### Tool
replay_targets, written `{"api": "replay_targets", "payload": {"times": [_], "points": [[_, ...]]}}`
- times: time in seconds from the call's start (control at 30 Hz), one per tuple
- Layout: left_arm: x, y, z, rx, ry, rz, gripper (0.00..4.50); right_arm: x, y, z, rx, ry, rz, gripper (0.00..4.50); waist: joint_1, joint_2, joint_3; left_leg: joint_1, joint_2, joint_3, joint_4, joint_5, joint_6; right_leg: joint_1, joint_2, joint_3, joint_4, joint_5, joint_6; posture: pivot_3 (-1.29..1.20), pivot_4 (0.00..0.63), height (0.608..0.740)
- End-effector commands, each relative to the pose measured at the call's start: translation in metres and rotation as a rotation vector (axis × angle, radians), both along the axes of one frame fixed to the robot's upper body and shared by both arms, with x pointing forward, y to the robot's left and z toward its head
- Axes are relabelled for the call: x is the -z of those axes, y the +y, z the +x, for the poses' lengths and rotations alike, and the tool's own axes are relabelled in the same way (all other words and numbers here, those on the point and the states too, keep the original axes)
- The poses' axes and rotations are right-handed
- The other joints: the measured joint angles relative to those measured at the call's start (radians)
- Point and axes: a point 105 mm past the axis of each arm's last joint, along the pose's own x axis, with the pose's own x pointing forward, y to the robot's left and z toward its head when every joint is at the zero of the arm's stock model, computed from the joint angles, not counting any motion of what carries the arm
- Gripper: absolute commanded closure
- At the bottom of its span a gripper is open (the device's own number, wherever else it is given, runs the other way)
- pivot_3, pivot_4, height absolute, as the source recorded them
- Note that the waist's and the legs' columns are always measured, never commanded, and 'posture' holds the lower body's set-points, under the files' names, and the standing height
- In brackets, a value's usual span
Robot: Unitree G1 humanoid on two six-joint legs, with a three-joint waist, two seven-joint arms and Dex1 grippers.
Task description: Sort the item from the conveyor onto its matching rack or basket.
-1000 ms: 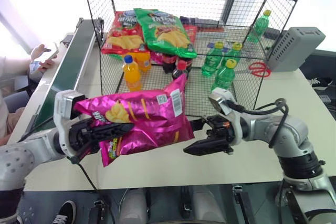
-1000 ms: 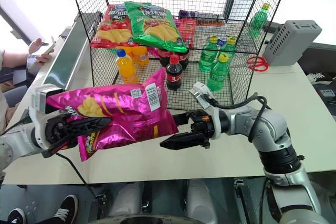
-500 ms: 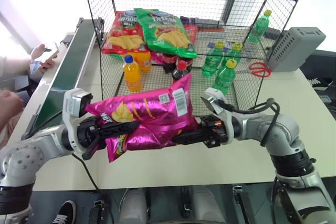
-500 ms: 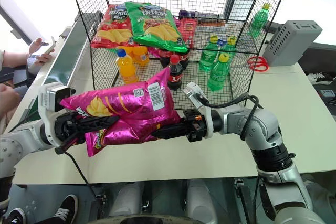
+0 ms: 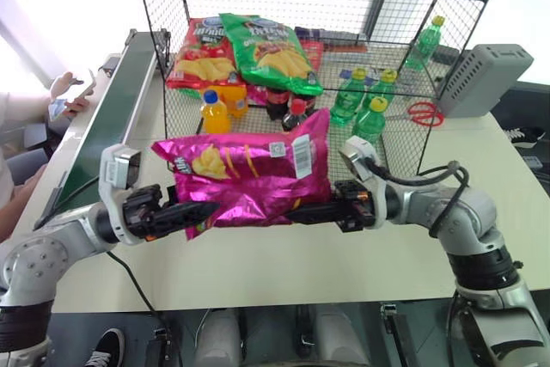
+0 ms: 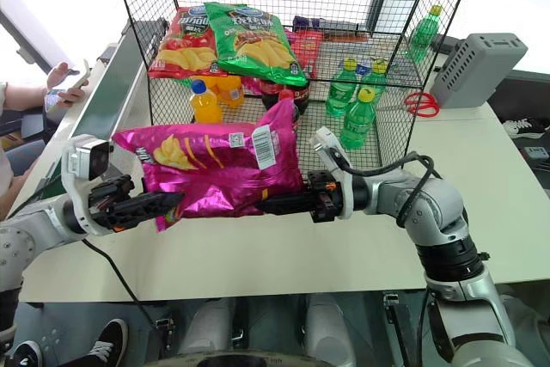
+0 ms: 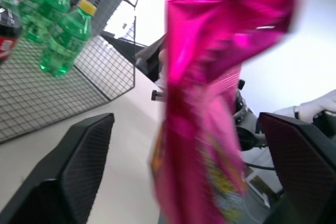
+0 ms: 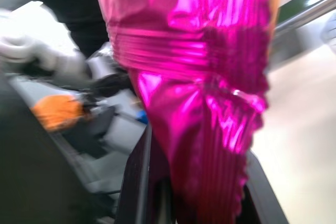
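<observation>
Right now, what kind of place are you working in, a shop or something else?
Probably a mock shop-sorting station, not a real shop. A green conveyor runs along a plain pale table, and a black wire rack stocked with chip bags and drink bottles stands on it, with a person seated beside the belt.

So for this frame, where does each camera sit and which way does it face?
Left eye view: on the head, looking forward and down at the pink crisp bag held before the wire rack; both arms show.
Right eye view: same scene, shifted.
Left wrist view: along the open left tool, bag between its fingers.
Right wrist view: along the right tool, shut on the bag.
All share the bag.
</observation>
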Motion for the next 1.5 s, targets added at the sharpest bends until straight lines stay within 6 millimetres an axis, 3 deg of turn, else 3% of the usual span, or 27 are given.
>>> {"api": "replay_targets", "payload": {"times": [0.03, 0.13, 0.27, 0.43, 0.57, 0.63, 0.77, 0.83, 1.0, 1.17, 1.27, 1.47, 1.5], "points": [[-0.003, 0.004, 0.003, -0.079, -0.122, 0.042, 0.0, -0.024, -0.025, -0.003, 0.106, -0.177, 0.034, 4.37, 0.001, 0.0, 0.0, -0.001, 0.0, 0.0, 0.0, 0.0, 0.0, 0.0, 0.0, 0.0, 0.0, 0.0, 0.0, 0.0, 0.15, 0.74], [0.002, 0.002, 0.005, -0.116, -0.19, 0.079, 0.0, -0.036, -0.043, -0.006, 0.211, -0.292, 0.046, 4.37, 0.01, 0.0, 0.0, -0.001, 0.0, 0.0, 0.0, 0.0, 0.0, 0.0, 0.0, 0.0, -0.001, 0.0, 0.0, 0.0, 0.15, 0.74], [0.004, -0.001, 0.017, -0.171, -0.259, 0.086, 0.0, -0.073, -0.083, 0.015, 0.533, -0.564, 0.058, 4.37, 0.016, 0.0, 0.0, -0.001, 0.0, 0.001, 0.0, 0.0, 0.0, -0.001, 0.0, 0.0, -0.002, 0.0, 0.0, 0.0, 0.15, 0.74], [0.007, -0.007, 0.027, -0.152, -0.303, 0.116, 0.0, -0.098, -0.108, 0.036, 0.739, -0.838, 0.012, 4.37, 0.017, 0.0, 0.0, -0.001, 0.0, 0.001, 0.0, 0.0, 0.0, 0.0, 0.0, 0.0, -0.001, 0.0, 0.0, 0.0, 0.15, 0.74], [0.002, -0.01, 0.036, -0.154, -0.355, 0.125, 0.0, -0.095, -0.126, 0.055, 0.851, -1.117, -0.244, 4.37, 0.018, 0.0, 0.0, -0.001, 0.0, 0.001, 0.0, 0.0, 0.0, -0.001, 0.0, 0.0, -0.002, 0.0, 0.0, 0.0, 0.15, 0.74], [0.001, -0.01, 0.038, -0.15, -0.372, 0.141, 0.0, -0.097, -0.13, 0.061, 0.879, -1.179, -0.268, 4.37, 0.017, 0.0, 0.0, -0.001, 0.0, 0.001, 0.0, 0.0, 0.0, -0.001, 0.0, 0.0, -0.002, 0.0, 0.001, 0.0, 0.15, 0.74], [0.004, -0.012, 0.038, -0.146, -0.392, 0.162, 0.0, -0.09, -0.14, 0.077, 0.907, -1.439, -0.56, 4.37, 0.011, 0.001, 0.001, -0.001, 0.0, 0.002, 0.0, 0.0, 0.0, -0.001, 0.0, 0.0, -0.001, 0.0, 0.001, 0.0, 0.15, 0.74], [0.001, -0.013, 0.038, -0.157, -0.412, 0.15, 0.0, -0.093, -0.152, 0.086, 0.992, -1.473, -0.632, 4.37, 0.011, 0.001, 0.001, -0.001, 0.0, 0.002, 0.0, 0.0, 0.0, -0.001, 0.0, 0.0, -0.001, 0.0, 0.001, 0.0, 0.15, 0.74], [-0.003, -0.016, 0.038, -0.181, -0.452, 0.137, 0.0, -0.094, -0.16, 0.1, 1.047, -1.599, -0.786, 4.37, 0.008, 0.001, 0.001, -0.001, 0.0, 0.002, 0.0, 0.001, -0.001, -0.001, 0.0, 0.0, -0.001, 0.0, 0.001, 0.0, 0.15, 0.74], [-0.002, -0.022, 0.037, -0.193, -0.458, 0.119, 0.0, -0.087, -0.153, 0.118, 1.07, -1.608, -0.887, 4.37, -0.006, 0.001, 0.001, -0.001, 0.0, 0.002, 0.0, 0.001, -0.002, -0.001, 0.0, 0.0, -0.001, 0.0, 0.001, 0.0, 0.15, 0.74], [0.0, -0.026, 0.037, -0.196, -0.464, 0.122, 0.0, -0.095, -0.152, 0.126, 1.131, -1.633, -0.93, 4.37, -0.008, 0.001, 0.001, -0.001, 0.0, 0.001, 0.0, 0.002, -0.002, -0.001, 0.0, 0.0, -0.001, 0.0, 0.001, 0.0, 0.15, 0.74], [0.002, -0.029, 0.036, -0.205, -0.457, 0.109, 0.0, -0.098, -0.143, 0.136, 1.199, -1.557, -0.881, 4.37, -0.007, 0.001, 0.001, -0.001, 0.0, 0.001, 0.0, 0.002, -0.003, -0.001, 0.0, 0.0, -0.001, 0.0, 0.001, 0.0, 0.15, 0.74], [0.003, -0.029, 0.035, -0.203, -0.461, 0.116, 0.0, -0.098, -0.14, 0.137, 1.196, -1.525, -0.846, 3.87, -0.006, 0.001, 0.001, -0.001, 0.0, 0.001, 0.0, 0.002, -0.002, -0.001, 0.0, 0.0, -0.001, 0.0, 0.001, 0.0, 0.15, 0.74]]}}
